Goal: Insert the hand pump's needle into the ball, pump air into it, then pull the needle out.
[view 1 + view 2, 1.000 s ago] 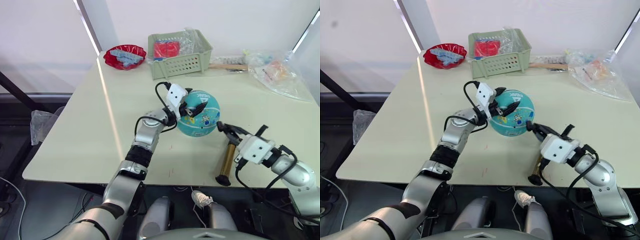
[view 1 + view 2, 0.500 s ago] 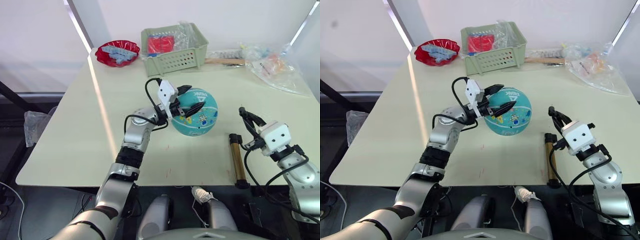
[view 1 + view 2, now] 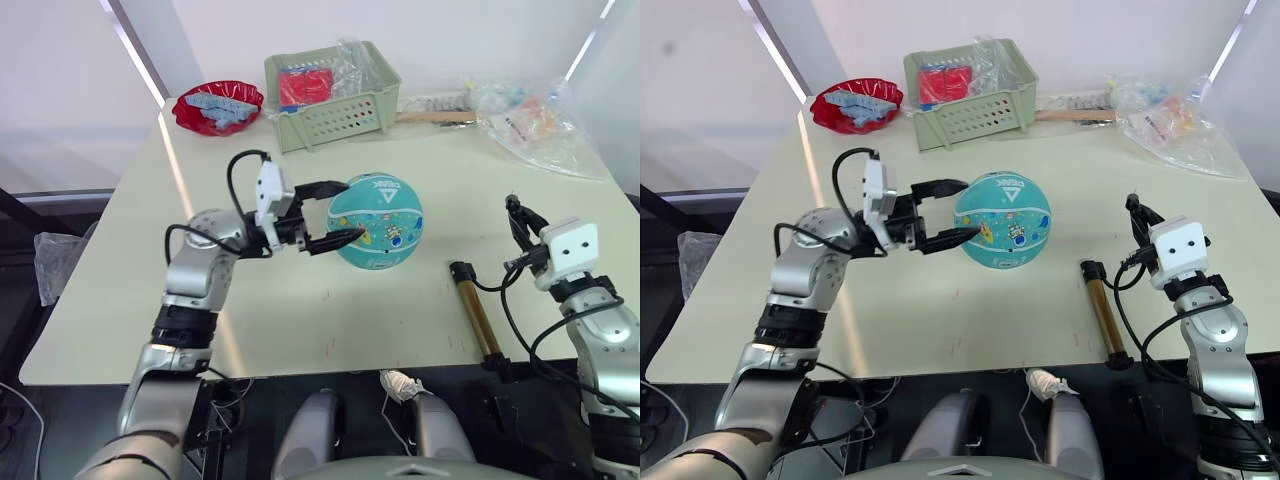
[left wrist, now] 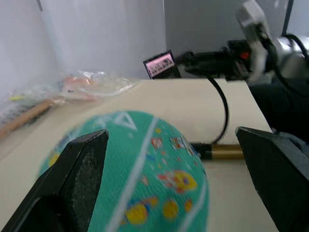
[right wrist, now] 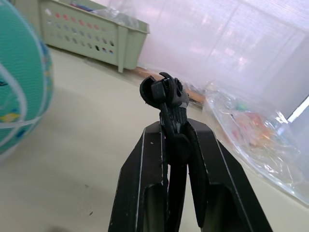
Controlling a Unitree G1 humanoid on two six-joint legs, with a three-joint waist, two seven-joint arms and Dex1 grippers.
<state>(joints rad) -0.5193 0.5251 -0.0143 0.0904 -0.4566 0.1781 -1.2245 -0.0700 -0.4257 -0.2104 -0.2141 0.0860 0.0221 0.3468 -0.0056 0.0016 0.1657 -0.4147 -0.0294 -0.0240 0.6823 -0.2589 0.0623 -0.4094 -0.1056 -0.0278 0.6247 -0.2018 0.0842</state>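
Observation:
The teal-blue ball (image 3: pixel 378 222) rests mid-table. My left gripper (image 3: pixel 338 211) is open at the ball's left side, both fingertips just over its left part; the left wrist view has the ball (image 4: pixel 130 193) between the spread fingers (image 4: pixel 77 169). The bronze hand pump (image 3: pixel 478 320) lies flat near the table's front edge, right of the ball. Its black hose curves up to my right gripper (image 3: pixel 518 214), raised right of the ball. That gripper (image 5: pixel 173 126) is shut on the hose's black end fitting (image 5: pixel 164 92). The needle itself is too small to make out.
A green basket (image 3: pixel 330 95) and a red bowl (image 3: pixel 217 103) with blue pieces stand at the table's back. Crinkled plastic bags (image 3: pixel 530 120) and a wooden stick (image 3: pixel 440 117) lie at the back right. The pump's handle end (image 3: pixel 500 363) reaches the front edge.
My right gripper has drawn away from the ball to the right, carrying the hose end, and the pump swung round with it. My left gripper slid back leftward. The camera shifted.

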